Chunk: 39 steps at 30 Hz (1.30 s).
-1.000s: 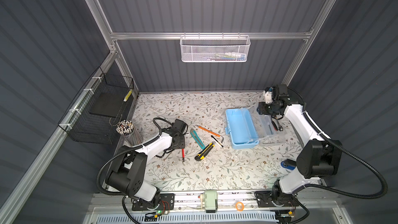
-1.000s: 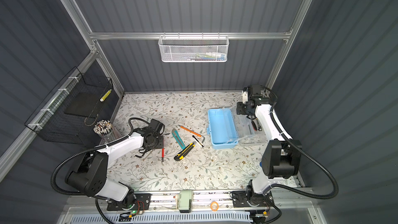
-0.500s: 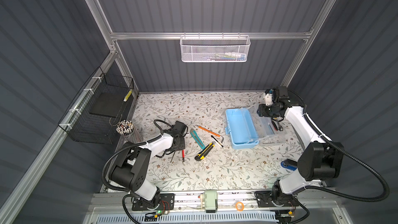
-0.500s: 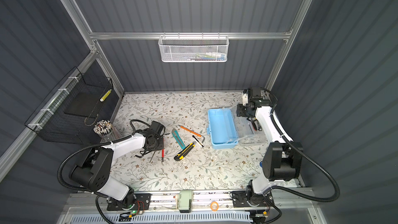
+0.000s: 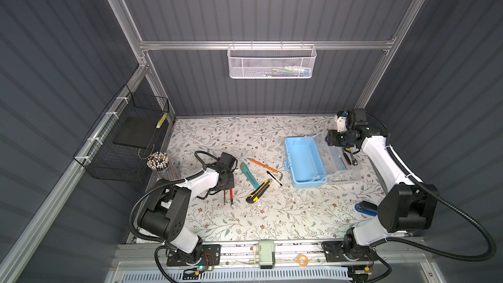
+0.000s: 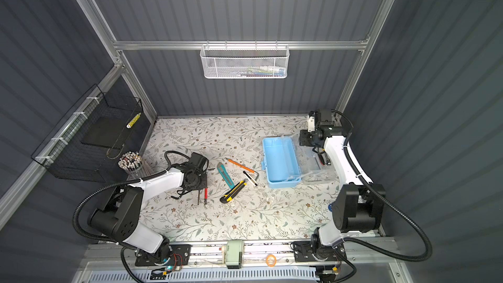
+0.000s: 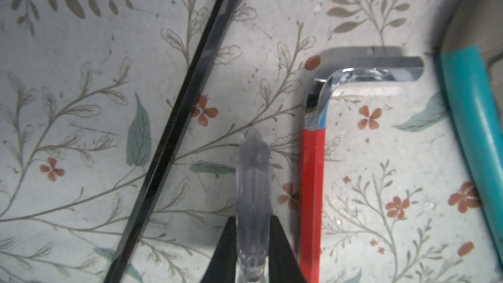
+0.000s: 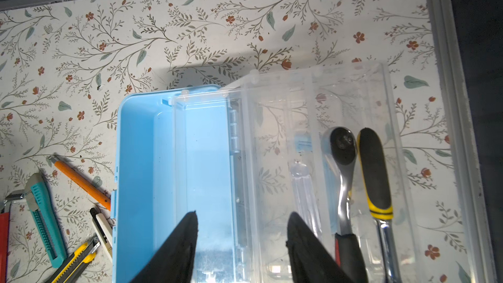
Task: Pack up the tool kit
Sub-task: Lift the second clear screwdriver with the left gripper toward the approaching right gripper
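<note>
Your left gripper (image 7: 253, 219): jaws stood slightly apart, apparently holding a clear plastic item, just beside red-sleeved chrome hex key (image 7: 312, 175). Your right gripper (image 8: 242, 217): jaws stood spread above light-blue rectangular plastic box (image 5: 304, 159), open on floral mat (image 5: 272, 213), right side.

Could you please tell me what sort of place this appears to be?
Likely a robotics test cell, not a workshop: an aluminium frame with grey wall panels, and a tool box staged on a floral tabletop.

No legible text, label, brand, number or sign is present on the light-blue box (image 5: 304, 159) or the yellow-black knife (image 5: 258, 192) near it.
</note>
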### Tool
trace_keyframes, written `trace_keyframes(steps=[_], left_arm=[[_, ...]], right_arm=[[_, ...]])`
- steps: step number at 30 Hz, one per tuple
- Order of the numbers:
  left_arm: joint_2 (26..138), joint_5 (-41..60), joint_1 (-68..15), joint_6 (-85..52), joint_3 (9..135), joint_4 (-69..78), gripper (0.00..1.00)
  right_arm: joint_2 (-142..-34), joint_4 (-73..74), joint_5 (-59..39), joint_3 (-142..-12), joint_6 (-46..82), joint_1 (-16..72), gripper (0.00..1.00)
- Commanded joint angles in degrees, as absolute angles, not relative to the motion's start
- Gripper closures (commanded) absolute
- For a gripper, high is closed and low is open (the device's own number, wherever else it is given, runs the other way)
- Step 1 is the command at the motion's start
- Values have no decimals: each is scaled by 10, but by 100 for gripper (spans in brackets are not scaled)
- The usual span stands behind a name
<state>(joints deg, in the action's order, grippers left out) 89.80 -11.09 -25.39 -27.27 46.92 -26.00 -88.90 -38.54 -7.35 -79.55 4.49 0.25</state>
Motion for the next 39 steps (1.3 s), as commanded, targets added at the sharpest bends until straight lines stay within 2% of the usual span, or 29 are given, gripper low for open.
trace_keyframes(steps=[1, 12, 21, 32, 39], left_arm=[[883, -97, -249, -254, 491, -297, 100], [812, -86, -279, -250, 565, -303, 100], [829, 24, -346, -258, 607, -150, 100], [872, 144, -376, -273, 611, -24, 100], [875, 176, -386, -288, 596, 29, 100]], right_arm=[[-860, -368, -108, -776, 65, 1, 46], [-810, -261, -233, -694, 163, 49, 43], [-796, -129, -286, -623, 267, 114, 41], [-799, -39, -313, -569, 346, 180, 45], [-820, 10, -316, -559, 370, 220, 46]])
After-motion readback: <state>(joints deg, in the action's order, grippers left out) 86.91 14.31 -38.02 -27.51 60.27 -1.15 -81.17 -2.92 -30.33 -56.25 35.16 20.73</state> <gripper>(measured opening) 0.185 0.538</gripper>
